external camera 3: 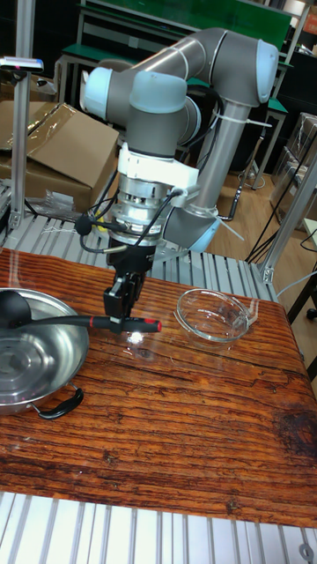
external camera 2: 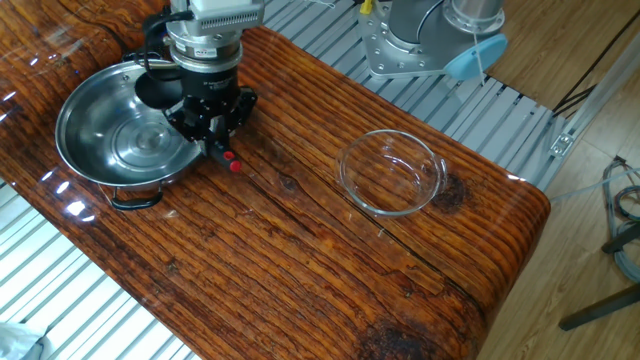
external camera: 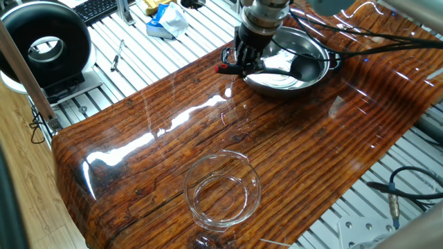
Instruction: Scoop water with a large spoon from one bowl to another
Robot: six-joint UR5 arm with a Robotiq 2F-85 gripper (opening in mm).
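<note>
While the gripper (external camera 3: pixel 119 315) hung just past the steel bowl's rim, its two fingers were closed on the handle of the large spoon (external camera 3: pixel 84 321), near the red tip. In the tall fixed view the handle ran close to level, its long axis lying across the picture: the red tip (external camera 3: pixel 151 326) pointed toward the glass bowl, and the round black cup (external camera 3: pixel 13 305) pointed the other way, over the steel bowl. That cup sat above the bowl's far inner side, raised off the bottom; whether it carried any water could not be told.

One steel bowl (external camera 2: pixel 80 128) stood on the wooden table (external camera 2: pixel 300 250) with a dark side handle facing the table's near edge. Its bottom showed bright rings and reflections, and the water in it could not be made out with certainty. One clear glass bowl (external camera 2: pixel 392 171) stood well apart from it on the same table, nearer the other end, upright; its contents could not be judged.

From one fixed view the spoon (external camera: pixel 270 69) lay across the steel bowl (external camera: pixel 304 79), red tip jutting out beyond the rim over the wood, the gripper (external camera: pixel 243 61) clamped on it there. The glass bowl (external camera: pixel 223 188) sat at the near end.

Counted: one spoon, two bowls, one arm with one gripper.
</note>
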